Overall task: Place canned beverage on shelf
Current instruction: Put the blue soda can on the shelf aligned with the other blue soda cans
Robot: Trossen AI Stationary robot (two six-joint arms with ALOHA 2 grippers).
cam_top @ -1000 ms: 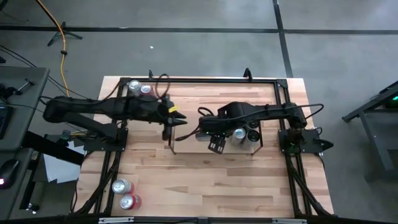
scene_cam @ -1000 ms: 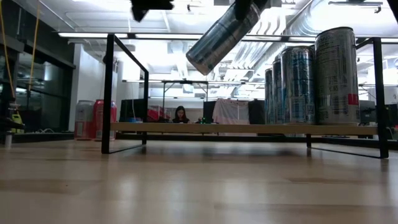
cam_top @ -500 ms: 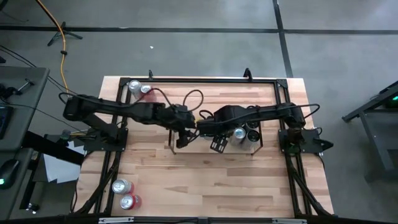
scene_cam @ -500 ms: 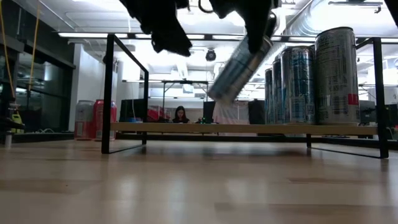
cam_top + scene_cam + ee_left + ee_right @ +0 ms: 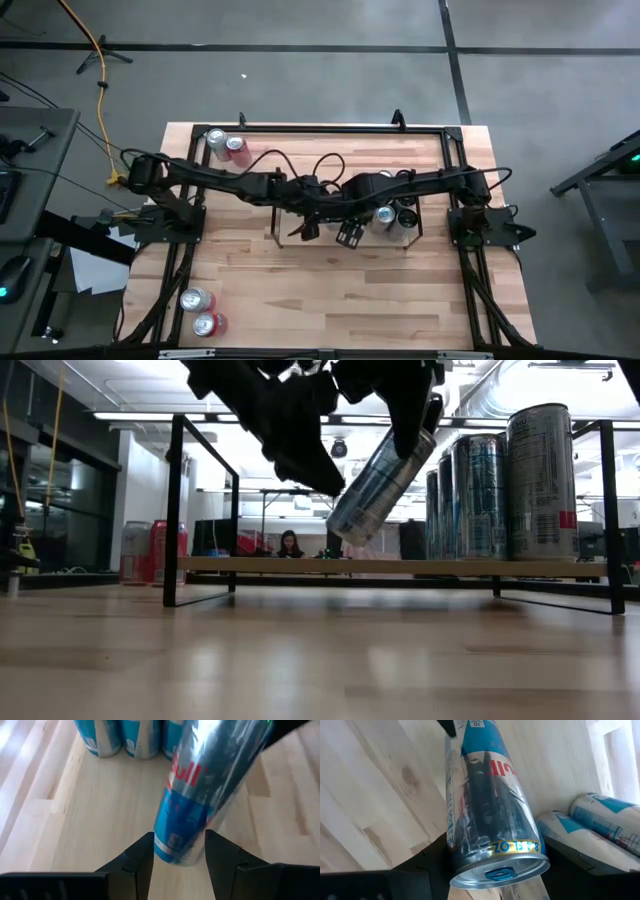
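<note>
Right gripper (image 5: 405, 405) clamps the upper end of a tall silver-and-blue can (image 5: 380, 485), holding it tilted in the air above the shelf (image 5: 175, 510), lower end swung toward the shelf's open left end and clear of the board beneath. In the right wrist view the can (image 5: 487, 815) fills the space between that gripper's fingers, pull-tab end nearest the camera. Left gripper (image 5: 175, 857) is at the can's lower end: its two fingers (image 5: 137, 860) are beside the base, not around it, with the jaws partly open; whether they press on the can I cannot tell. In the high view both arms meet over the middle of the table (image 5: 330, 290), left gripper (image 5: 305, 228) just beside right gripper (image 5: 348, 232). A row of standing cans (image 5: 500, 485) fills the shelf's right end; the tilted can is near the innermost one, not touching it. Two cans (image 5: 225, 145) stand at the table's far left corner, two more cans (image 5: 200, 312) at the near left corner.
</note>
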